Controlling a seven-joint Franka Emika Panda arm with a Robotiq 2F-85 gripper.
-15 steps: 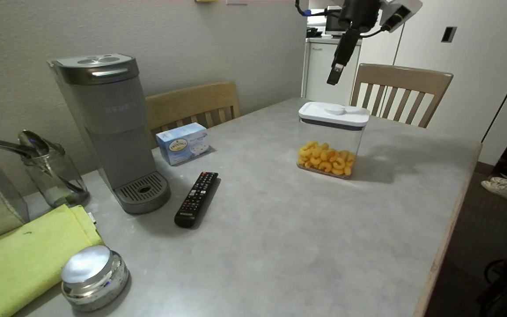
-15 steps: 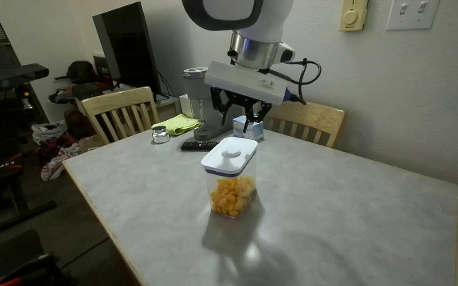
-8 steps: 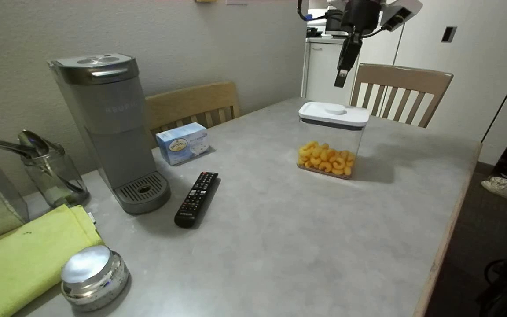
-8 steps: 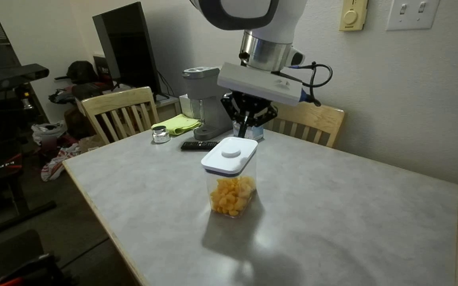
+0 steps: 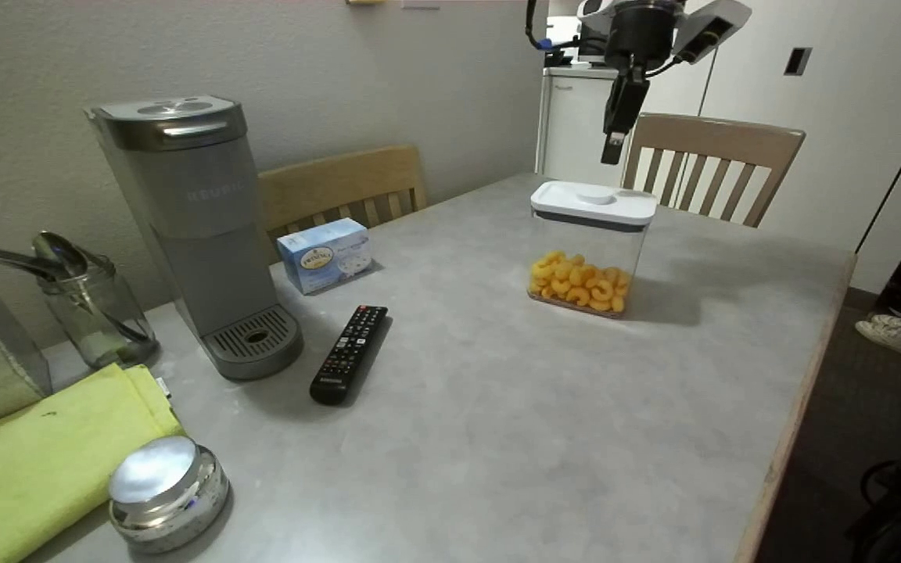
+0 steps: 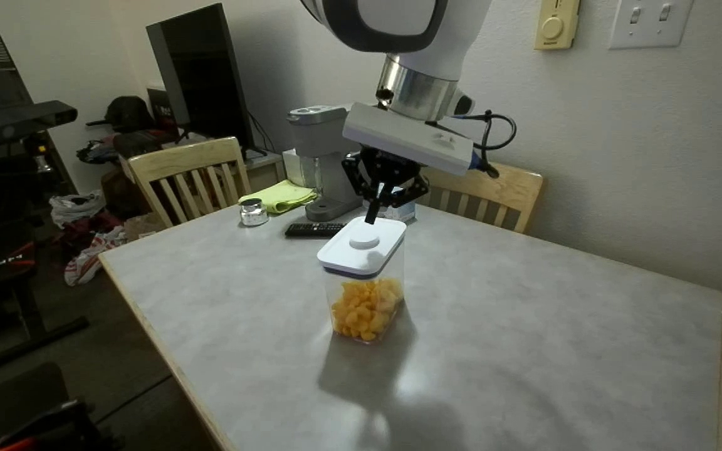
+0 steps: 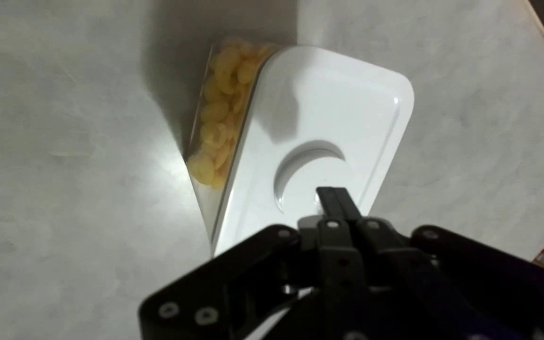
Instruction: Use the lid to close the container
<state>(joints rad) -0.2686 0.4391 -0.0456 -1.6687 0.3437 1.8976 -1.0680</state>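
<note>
The white lid (image 6: pixel 339 254) rests flat on top of the clear container (image 5: pixel 585 262), which stands upright on the table with orange-yellow pieces (image 6: pixel 364 310) in its lower part. A round button (image 5: pixel 595 195) stands slightly raised in the middle of the lid. My gripper (image 7: pixel 332 189) is shut with its two black fingers side by side and nothing between them. In the wrist view its fingertips overlap the round button, hiding part of it. In an exterior view a gap shows between the gripper (image 5: pixel 612 152) and the lid below it.
Farther along the table stand a grey coffee maker (image 5: pixel 200 234), a blue box (image 5: pixel 325 256), a black remote (image 5: pixel 349 356) and a metal tin (image 5: pixel 169 493). A yellow cloth (image 5: pixel 52 461) and a jar of cutlery (image 5: pixel 98 313) are beside them. Wooden chairs (image 6: pixel 192 175) flank the table.
The gripper's fingers have come together from apart. The gripper has moved lower, closer over the lid. The lid and the container have not moved.
</note>
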